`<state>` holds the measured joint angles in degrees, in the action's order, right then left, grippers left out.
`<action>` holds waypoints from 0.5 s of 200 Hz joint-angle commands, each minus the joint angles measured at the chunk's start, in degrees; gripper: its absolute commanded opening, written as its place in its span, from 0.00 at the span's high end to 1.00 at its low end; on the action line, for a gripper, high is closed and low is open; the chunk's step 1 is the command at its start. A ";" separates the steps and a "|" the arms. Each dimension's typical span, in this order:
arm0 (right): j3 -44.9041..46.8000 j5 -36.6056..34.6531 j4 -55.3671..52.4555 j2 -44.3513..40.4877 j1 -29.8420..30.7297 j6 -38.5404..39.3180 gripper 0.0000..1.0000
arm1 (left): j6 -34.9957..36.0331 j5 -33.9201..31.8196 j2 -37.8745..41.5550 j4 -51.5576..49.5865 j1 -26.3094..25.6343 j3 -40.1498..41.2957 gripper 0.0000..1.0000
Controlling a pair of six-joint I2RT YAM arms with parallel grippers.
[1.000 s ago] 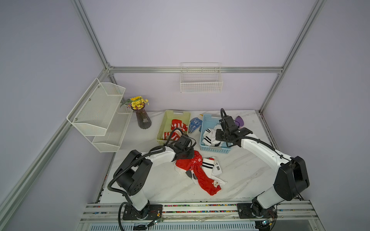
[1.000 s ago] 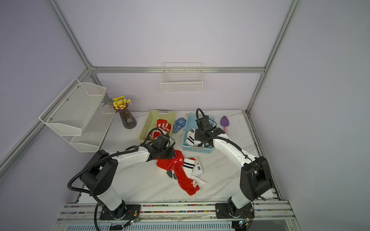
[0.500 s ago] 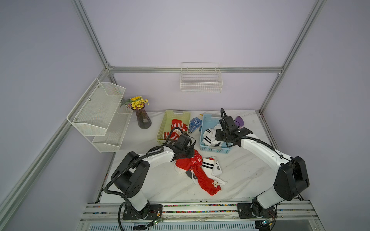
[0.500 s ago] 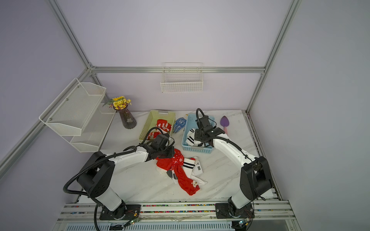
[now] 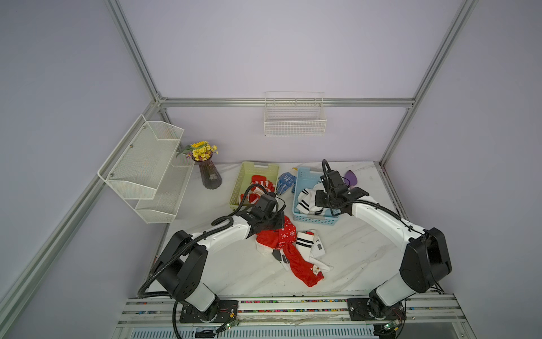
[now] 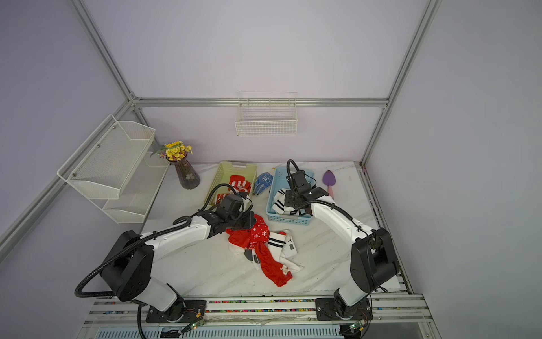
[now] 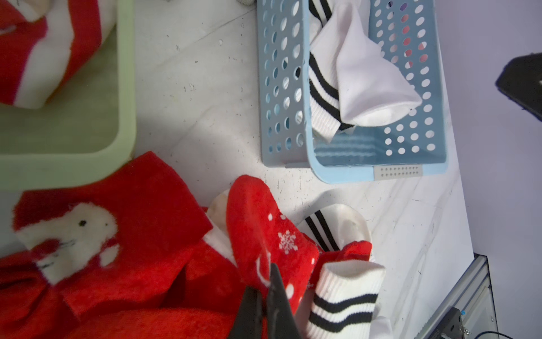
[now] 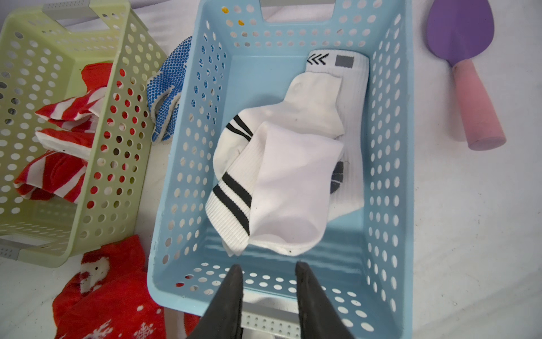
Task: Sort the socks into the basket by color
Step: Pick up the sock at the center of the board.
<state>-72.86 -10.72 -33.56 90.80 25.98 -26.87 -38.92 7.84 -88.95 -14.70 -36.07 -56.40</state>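
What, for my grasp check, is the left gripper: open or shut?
Shut: the left gripper pinches the red snowflake sock between closed jaws in its wrist view.

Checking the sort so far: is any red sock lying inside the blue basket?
No, the blue basket holds only white socks with black stripes.

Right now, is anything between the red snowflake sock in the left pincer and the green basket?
Nothing visible blocks it. The left pincer is shut on the red snowflake sock just outside the green basket. Only the basket's near wall has to be cleared, and bare floor shows inside it.
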 commanded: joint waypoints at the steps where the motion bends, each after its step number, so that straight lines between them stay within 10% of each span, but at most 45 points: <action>1: -1.59 0.26 1.46 0.29 -0.27 -0.02 0.66 | 1.21 1.00 3.11 -0.19 -0.36 -3.19 0.98; 100: -1.48 0.44 2.02 -0.01 -0.29 -0.02 0.66 | 1.13 2.62 7.53 -2.73 -1.19 -5.02 0.99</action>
<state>-72.86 -10.57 -32.91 90.80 25.98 -26.87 -38.35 9.58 -84.16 -17.28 -36.84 -57.43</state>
